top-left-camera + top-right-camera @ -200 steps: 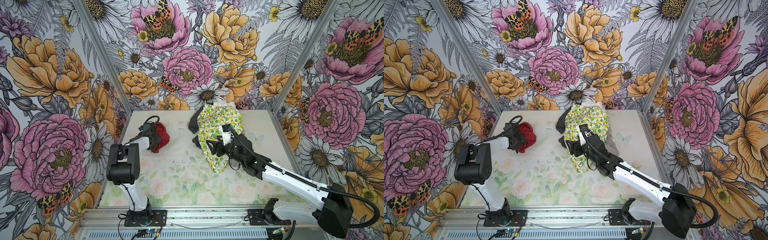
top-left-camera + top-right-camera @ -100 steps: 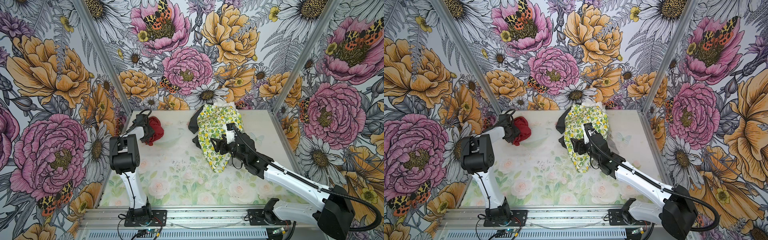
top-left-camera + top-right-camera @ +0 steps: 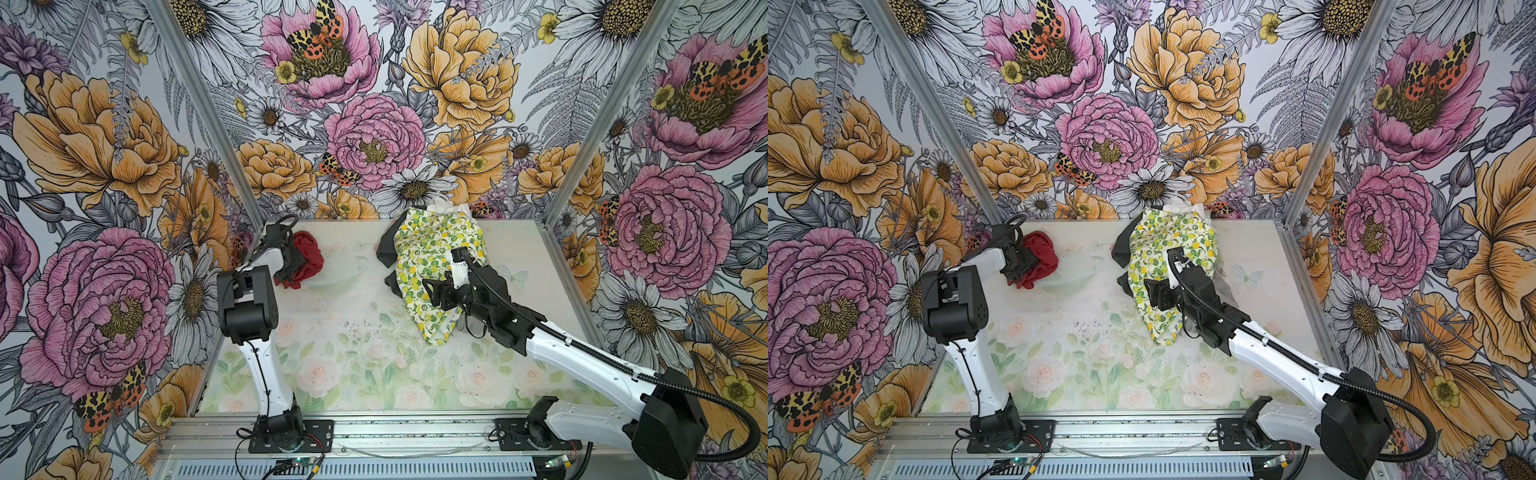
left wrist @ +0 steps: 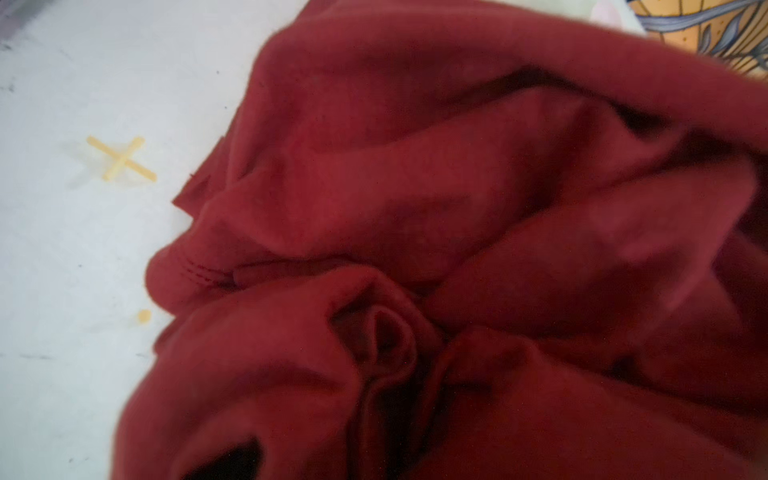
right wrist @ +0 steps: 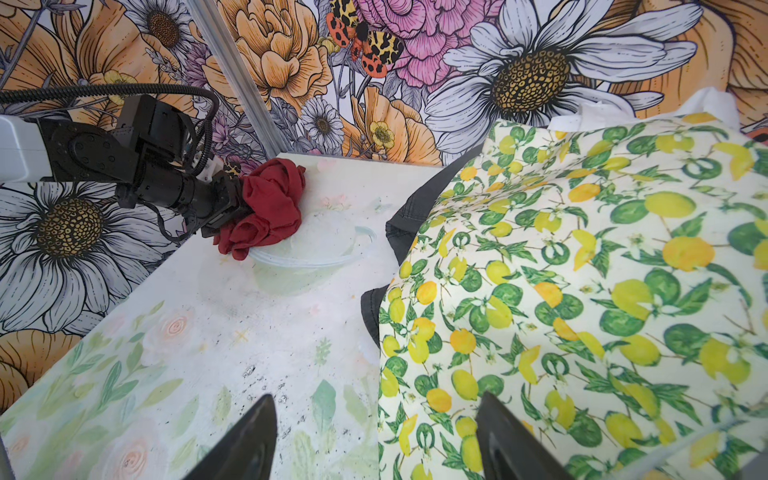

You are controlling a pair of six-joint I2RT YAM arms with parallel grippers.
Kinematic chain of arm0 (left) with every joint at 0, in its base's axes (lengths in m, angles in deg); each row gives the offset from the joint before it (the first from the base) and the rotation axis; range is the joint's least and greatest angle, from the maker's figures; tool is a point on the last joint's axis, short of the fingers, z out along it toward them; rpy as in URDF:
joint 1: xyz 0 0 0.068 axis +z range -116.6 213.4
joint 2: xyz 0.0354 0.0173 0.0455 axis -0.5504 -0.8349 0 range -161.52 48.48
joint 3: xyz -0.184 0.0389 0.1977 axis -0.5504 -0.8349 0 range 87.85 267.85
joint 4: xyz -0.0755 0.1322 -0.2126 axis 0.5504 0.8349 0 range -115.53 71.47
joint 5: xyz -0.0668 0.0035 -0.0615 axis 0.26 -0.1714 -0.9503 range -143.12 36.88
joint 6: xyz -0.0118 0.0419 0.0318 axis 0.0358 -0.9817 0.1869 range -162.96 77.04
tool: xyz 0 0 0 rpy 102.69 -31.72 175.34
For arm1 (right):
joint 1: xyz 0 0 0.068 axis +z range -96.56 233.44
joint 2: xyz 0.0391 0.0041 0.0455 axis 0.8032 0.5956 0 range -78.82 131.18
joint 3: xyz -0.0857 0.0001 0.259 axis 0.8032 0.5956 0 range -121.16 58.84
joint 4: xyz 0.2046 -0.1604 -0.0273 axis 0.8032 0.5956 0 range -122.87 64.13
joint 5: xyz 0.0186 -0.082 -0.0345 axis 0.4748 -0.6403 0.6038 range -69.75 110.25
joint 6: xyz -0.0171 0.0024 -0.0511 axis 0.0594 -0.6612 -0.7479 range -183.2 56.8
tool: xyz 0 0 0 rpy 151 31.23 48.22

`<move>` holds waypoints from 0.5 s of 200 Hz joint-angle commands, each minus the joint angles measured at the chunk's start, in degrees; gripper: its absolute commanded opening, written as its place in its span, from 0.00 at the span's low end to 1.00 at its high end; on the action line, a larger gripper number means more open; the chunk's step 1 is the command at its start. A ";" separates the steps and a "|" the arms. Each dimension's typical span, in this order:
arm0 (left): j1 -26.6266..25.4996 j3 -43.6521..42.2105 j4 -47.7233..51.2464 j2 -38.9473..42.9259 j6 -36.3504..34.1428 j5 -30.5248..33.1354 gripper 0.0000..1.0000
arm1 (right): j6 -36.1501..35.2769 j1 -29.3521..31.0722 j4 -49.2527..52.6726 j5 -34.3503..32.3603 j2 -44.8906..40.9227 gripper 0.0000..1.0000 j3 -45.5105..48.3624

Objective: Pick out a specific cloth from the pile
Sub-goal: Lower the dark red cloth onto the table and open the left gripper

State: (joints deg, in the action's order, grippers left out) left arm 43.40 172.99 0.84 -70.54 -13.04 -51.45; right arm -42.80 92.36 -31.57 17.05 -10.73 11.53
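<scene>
**Red cloth is sitting right at my left pincer**

I am looking at the plain deep-red soft cloth (image 3: pixel 306 258). It is sitting bunched up in a ball at the far left of the pale flower-print table (image 3: pixel 353 328), well apart from the pile of mixed fabrics (image 3: pixel 1163 245) with the big white lemon-and-leaf print piece (image 3: pixel 432 249) on top. The cloth is touching the tip of my left pincer (image 3: pixel 292 266), on the side facing the pile. In the left wrist view the red folds are filling almost the whole picture and no fingers are showing, but that pincer is letting go. My right pincer (image 5: pixel 374 401) is hovering by the lemon print with its fingers wide apart and nothing between them. The left arm is much nearer — so I am thinking the next move belongs to it. The ball is showing no clear long side. A pale shape printed on the table is showing just beside the cloth — I am watching that too.
</scene>
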 commanded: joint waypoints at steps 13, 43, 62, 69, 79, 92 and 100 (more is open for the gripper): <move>-0.20 -3.62 1.48 6.05 -1.82 0.57 0.78 | -0.76 -0.33 -0.15 0.41 -1.60 0.76 -0.74; -0.74 -4.59 1.41 10.18 -3.00 0.77 0.84 | -0.82 -0.33 -0.47 0.78 -1.56 0.76 -0.68; -1.21 -5.03 1.58 12.74 -3.67 0.50 0.90 | -1.06 -0.33 -0.53 0.81 -1.56 0.76 -0.77; -1.28 -5.16 1.42 13.60 -3.84 -0.01 0.93 | -1.07 -0.35 -0.64 0.83 -1.56 0.77 -0.76; -1.46 -5.29 1.57 14.12 -4.13 -0.73 0.98 | -1.07 -0.33 -0.59 0.91 -1.56 0.77 -0.81; -1.41 -5.71 1.63 16.79 -4.48 -1.63 0.99 | -1.07 -0.33 -0.51 1.07 -1.56 0.77 -0.81; -1.60 -6.01 1.64 17.60 -4.93 -2.01 0.99 | -1.21 -0.31 -0.37 1.01 -1.77 0.77 -0.75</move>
State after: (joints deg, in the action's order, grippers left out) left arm 42.28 168.29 2.72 -56.56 -16.21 -51.56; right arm -43.23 92.36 -31.64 17.33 -11.21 11.53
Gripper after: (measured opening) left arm 0.986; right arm 0.770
